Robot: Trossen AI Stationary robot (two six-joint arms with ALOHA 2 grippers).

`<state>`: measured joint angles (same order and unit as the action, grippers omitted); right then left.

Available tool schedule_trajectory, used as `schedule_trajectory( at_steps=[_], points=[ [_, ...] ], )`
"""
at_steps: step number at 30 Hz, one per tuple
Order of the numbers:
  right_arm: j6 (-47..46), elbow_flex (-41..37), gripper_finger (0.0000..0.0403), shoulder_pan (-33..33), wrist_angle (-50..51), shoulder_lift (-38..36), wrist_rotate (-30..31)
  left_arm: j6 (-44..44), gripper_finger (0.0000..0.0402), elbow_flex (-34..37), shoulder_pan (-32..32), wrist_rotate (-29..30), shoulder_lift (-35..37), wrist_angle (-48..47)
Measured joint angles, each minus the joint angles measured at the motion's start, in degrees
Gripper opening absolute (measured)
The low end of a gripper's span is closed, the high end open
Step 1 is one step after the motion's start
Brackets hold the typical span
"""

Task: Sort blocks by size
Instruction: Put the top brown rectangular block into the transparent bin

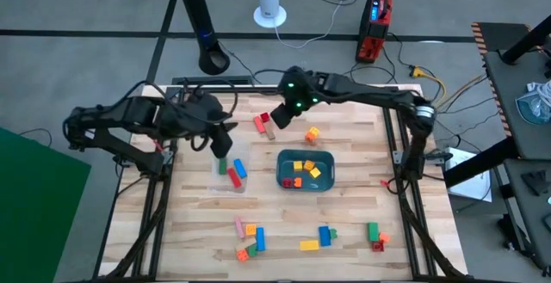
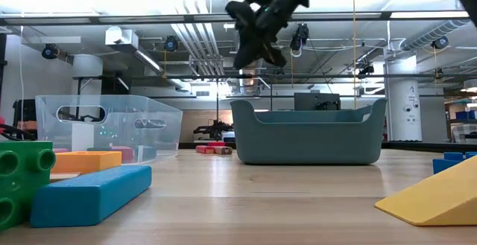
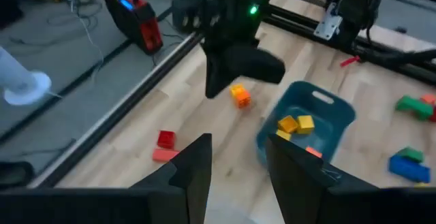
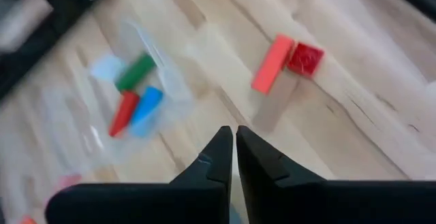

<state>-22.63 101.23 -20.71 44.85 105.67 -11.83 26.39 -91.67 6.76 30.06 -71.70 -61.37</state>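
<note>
Fingers first: our right gripper (image 4: 235,146) has its tips pressed together on nothing, hanging high over the worktop (image 1: 362,188) just short of the red bar (image 4: 272,63) and the red cube (image 4: 304,58) touching it. Our left gripper (image 3: 238,159) has fingers spread, empty, above the clear container (image 1: 231,173).

That container holds long blocks (image 1: 234,173) in green, red and blue; the teal tray (image 1: 305,169) holds short yellow and orange ones. An orange cube (image 1: 312,134) lies just beyond the tray, and more mixed blocks (image 1: 284,238) line the near edge.

Risk as we judge it: bar and cube lie touching, so coming down with tips shut would shove both, or a wide bite could take the pair together. Both arms crowd the far-left area too, so a carry to the container could clip the left arm.
</note>
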Motion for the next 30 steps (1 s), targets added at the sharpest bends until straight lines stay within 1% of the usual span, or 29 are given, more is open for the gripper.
schedule_trajectory(
  at_steps=[3,6,9,11,14,18,21,23,27,30],
  points=[
    [0.6,7.0,0.0013,0.0,6.7,5.6,0.1,-2.3,0.0124,0.9,-0.8,-1.2,1.2,0.0],
    [0.6,13.1,0.0013,0.0,11.0,10.7,0.1,-4.9,0.0119,3.1,-1.6,-3.2,3.2,1.0],
    [-0.6,17.7,0.0013,0.0,12.1,15.1,0.3,-8.0,0.0109,7.8,-2.9,-3.7,7.1,4.4],
    [-2.3,20.2,0.0012,0.0,13.1,18.0,0.3,-9.9,0.0101,12.1,-4.4,-4.5,10.7,8.2],
    [-3.9,23.2,0.0012,0.0,14.8,21.9,0.3,-12.1,0.0089,19.1,-7.5,-8.4,16.5,14.7],
    [-5.7,24.7,0.0012,0.4,15.5,25.9,0.3,-12.9,0.0074,26.9,-10.5,-11.4,22.0,24.0],
    [-6.9,24.8,0.0012,1.2,15.5,28.1,0.4,-14.8,0.0065,30.8,-10.8,-11.6,23.7,28.6],
    [-7.8,24.8,0.0012,1.6,15.5,29.1,1.4,-16.3,0.0061,32.2,-10.7,-11.7,24.2,29.0],
    [-8.3,24.8,0.0012,1.7,14.5,30.6,6.4,-18.5,0.0057,33.4,-10.8,-11.7,24.5,29.0],
    [-8.3,24.8,0.0012,1.5,14.3,32.0,8.5,-20.0,0.0056,33.7,-11.3,-11.7,25.4,29.1]
  ],
)
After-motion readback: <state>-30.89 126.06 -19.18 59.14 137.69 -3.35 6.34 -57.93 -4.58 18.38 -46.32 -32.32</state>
